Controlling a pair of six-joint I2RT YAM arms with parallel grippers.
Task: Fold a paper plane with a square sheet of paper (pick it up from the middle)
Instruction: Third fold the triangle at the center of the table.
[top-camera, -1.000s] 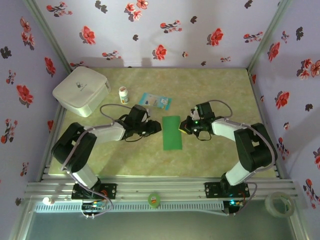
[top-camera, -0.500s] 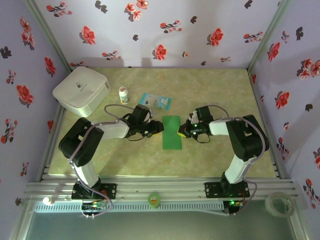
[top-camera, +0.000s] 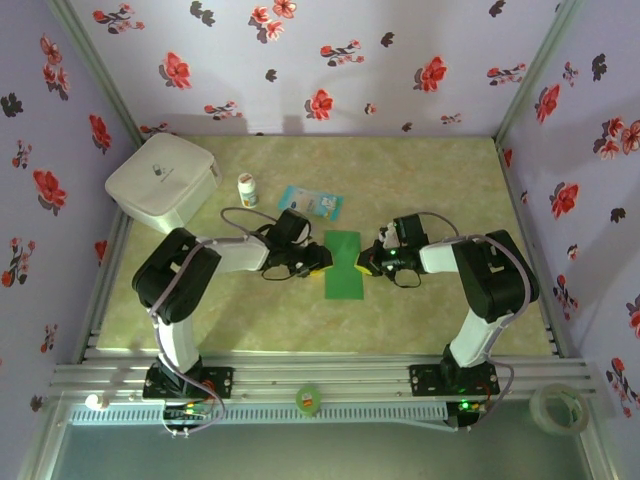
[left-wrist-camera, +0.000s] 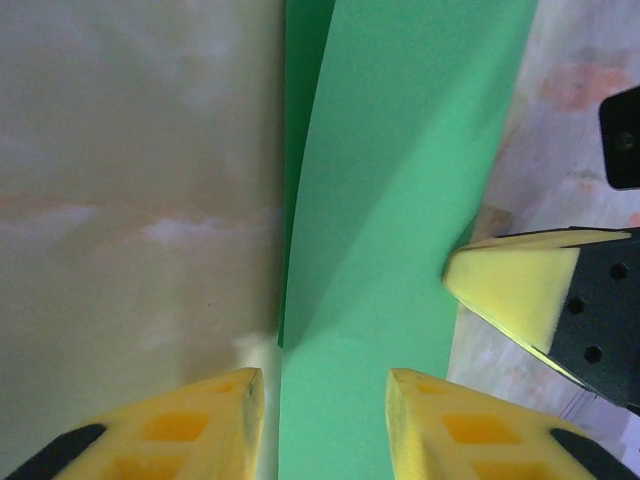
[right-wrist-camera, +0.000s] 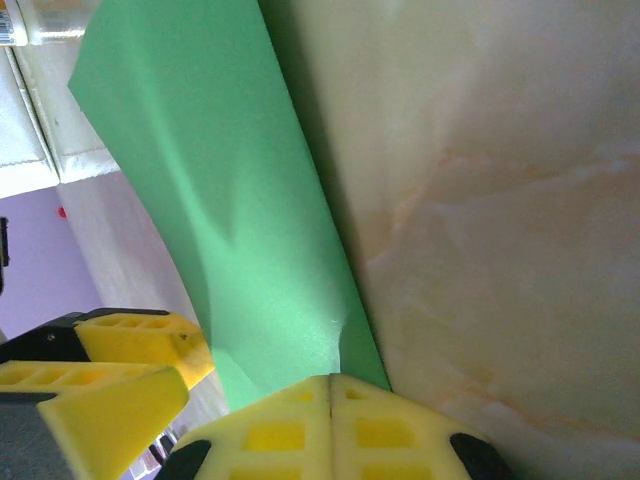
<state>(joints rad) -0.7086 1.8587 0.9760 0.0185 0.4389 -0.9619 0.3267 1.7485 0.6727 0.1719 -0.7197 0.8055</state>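
The square sheet of paper (top-camera: 344, 263), bright green, lies mid-table folded into a narrow rectangle. My left gripper (top-camera: 318, 262) is at its left edge. In the left wrist view the yellow fingers of the left gripper (left-wrist-camera: 325, 420) stand open, with the paper (left-wrist-camera: 400, 200) running between them and its upper layer lifted. My right gripper (top-camera: 368, 262) is at the sheet's right edge. Seen from the right wrist, the right gripper (right-wrist-camera: 330, 395) is shut on the edge of the paper (right-wrist-camera: 230, 220), which bows upward. The two grippers face each other across the strip.
A white box (top-camera: 163, 180) sits at the back left, with a small white bottle (top-camera: 247, 189) and a blue-and-white packet (top-camera: 310, 203) behind the paper. A green tape roll (top-camera: 308, 399) and a clear tape roll (top-camera: 556, 407) rest on the front rail.
My left gripper has slid right up to the paper's left edge, and its fingers now straddle it. The right gripper has kept its pinch on the right edge.
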